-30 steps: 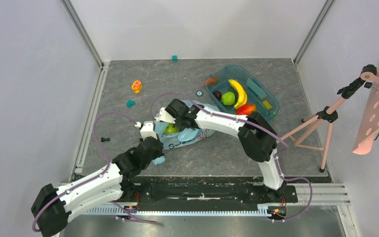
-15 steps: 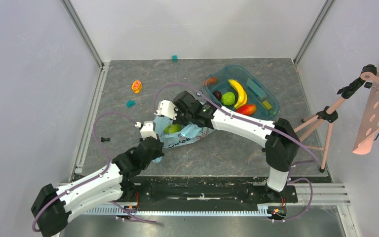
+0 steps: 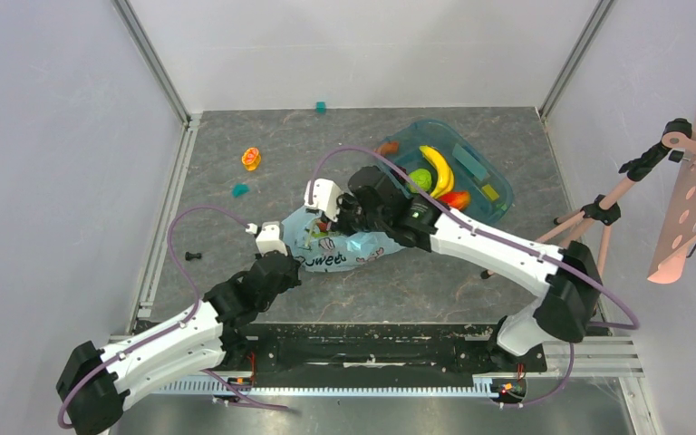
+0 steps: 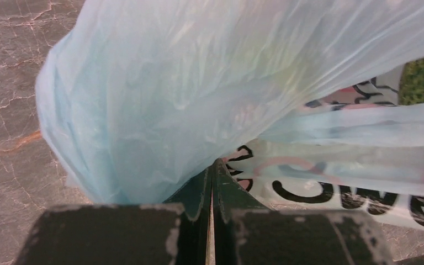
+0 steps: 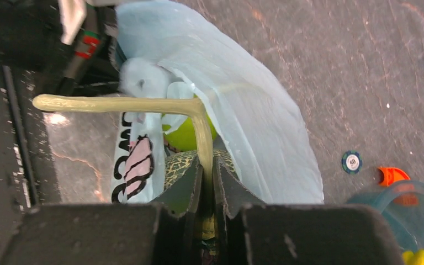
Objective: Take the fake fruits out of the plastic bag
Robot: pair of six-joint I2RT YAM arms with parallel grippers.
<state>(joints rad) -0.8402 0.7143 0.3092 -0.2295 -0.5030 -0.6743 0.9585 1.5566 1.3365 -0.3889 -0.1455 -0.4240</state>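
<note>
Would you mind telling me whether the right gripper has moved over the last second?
Yes. In the top view, the right gripper, holding the melon stem, rose higher above the table.

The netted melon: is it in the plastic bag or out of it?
Partly in, at the mouth: the melon sits between the plastic bag's folds, its long stem pinched in the right gripper.

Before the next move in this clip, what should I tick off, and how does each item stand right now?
1. Grip of left pincer on plastic bag: ok.
2. Grip of right pincer on melon stem: ok.
3. The melon clear of the bag: not ok, its body sits in the mouth.
4. The green apple out: not ok, inside behind the melon.
5. More fruit hidden inside: cannot tell.
</note>
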